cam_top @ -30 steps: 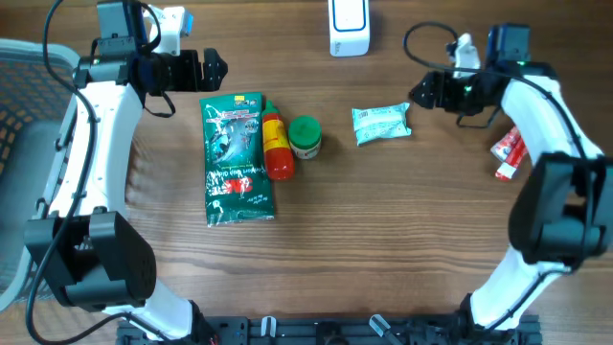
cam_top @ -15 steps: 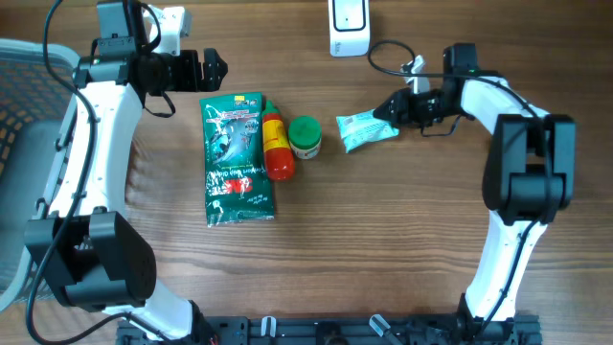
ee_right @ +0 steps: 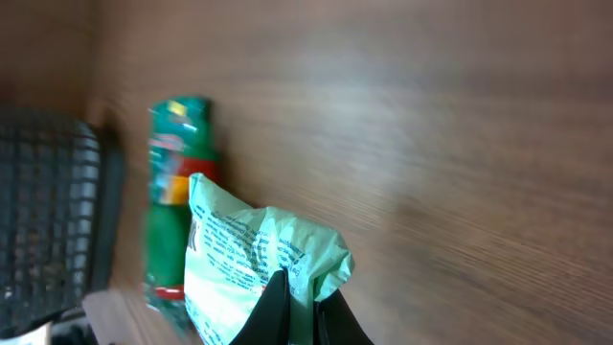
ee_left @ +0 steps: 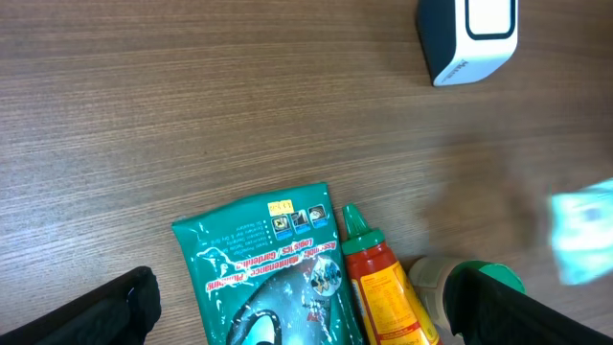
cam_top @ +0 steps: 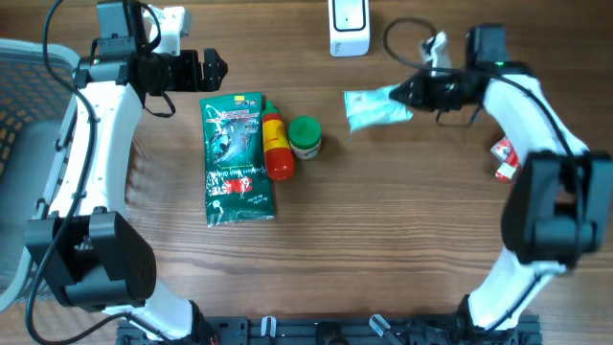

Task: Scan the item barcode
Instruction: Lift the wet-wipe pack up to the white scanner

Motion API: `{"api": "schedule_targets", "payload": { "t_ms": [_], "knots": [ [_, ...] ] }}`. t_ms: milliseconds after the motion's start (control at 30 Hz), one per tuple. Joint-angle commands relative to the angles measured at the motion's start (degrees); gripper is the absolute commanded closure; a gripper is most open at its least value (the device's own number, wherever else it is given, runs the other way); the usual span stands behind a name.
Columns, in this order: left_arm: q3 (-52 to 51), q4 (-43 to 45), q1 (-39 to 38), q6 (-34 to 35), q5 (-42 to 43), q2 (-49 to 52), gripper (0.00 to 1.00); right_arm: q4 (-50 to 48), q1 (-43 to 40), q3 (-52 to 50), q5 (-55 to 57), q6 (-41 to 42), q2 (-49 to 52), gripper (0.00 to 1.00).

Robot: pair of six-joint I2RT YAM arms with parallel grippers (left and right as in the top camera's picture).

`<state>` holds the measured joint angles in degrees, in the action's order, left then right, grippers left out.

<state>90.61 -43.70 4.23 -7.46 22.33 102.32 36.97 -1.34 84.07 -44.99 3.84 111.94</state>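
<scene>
2 arms work over the wooden tabletop [cam_top: 383, 240], which fills the overhead frame. A grey mesh basket [cam_top: 24, 105] sits at the left edge. Left of centre a large dark green packet [cam_top: 236, 158] lies flat. A red and yellow squeeze bottle [cam_top: 276, 146] touches its right side, and a green-lidded jar [cam_top: 305, 136] stands just beside the bottle.

The left end effector [cam_top: 218, 68] hangs at the upper left, just above the packet in the frame, released wide and holding nothing. The right end effector [cam_top: 407, 93], in the upper right, is clenched on 1 end of a pale green pouch [cam_top: 372, 107]. That pouch is right of centre near the top, just below and right of the white scanner [cam_top: 349, 27] at the top edge. A small red and white tube [cam_top: 505, 158] lies near the right edge.
</scene>
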Motion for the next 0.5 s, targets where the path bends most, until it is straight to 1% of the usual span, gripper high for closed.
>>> {"api": "schedule_targets", "payload": {
  "t_ms": [0, 67, 133, 267, 333, 400, 433, 467],
  "knots": [
    [0.5, 0.1, 0.1, -1.1, 0.1, -0.7, 0.0, -0.5, -0.2, 0.4, -3.2, 6.0, -5.0, 0.96],
    [0.5, 0.1, 0.1, -1.1, 0.1, -0.7, 0.0, -2.9, -0.2, 0.4, -3.5, 8.9, -5.2, 0.96],
    [0.5, 0.1, 0.1, -1.1, 0.1, -0.7, 0.0, -6.6, -0.2, 0.4, -6.3, 11.0, -5.3, 0.96],
    [0.5, 0.1, 0.1, -1.1, 0.1, -0.7, 0.0, -11.4, -0.2, 0.4, -6.8, 11.3, -7.3, 0.96],
    [0.5, 0.1, 0.1, -1.1, 0.1, -0.7, 0.0, -12.6, -0.2, 0.4, -1.9, 11.3, -10.1, 0.96],
    [0.5, 0.1, 0.1, -1.1, 0.1, -0.7, 0.0, -13.0, 0.0, 0.3, 11.3, 11.1, -16.2, 0.96],
    [0.5, 0.1, 0.1, -1.1, 0.1, -0.7, 0.0, -13.0, 0.5, 0.3, 19.3, 9.7, -19.6, 0.96],
    [0.5, 0.1, 0.1, -1.1, 0.1, -0.7, 0.0, -13.0, 1.0, 0.4, 21.8, 9.2, -21.0, 0.96]
  ]
}}
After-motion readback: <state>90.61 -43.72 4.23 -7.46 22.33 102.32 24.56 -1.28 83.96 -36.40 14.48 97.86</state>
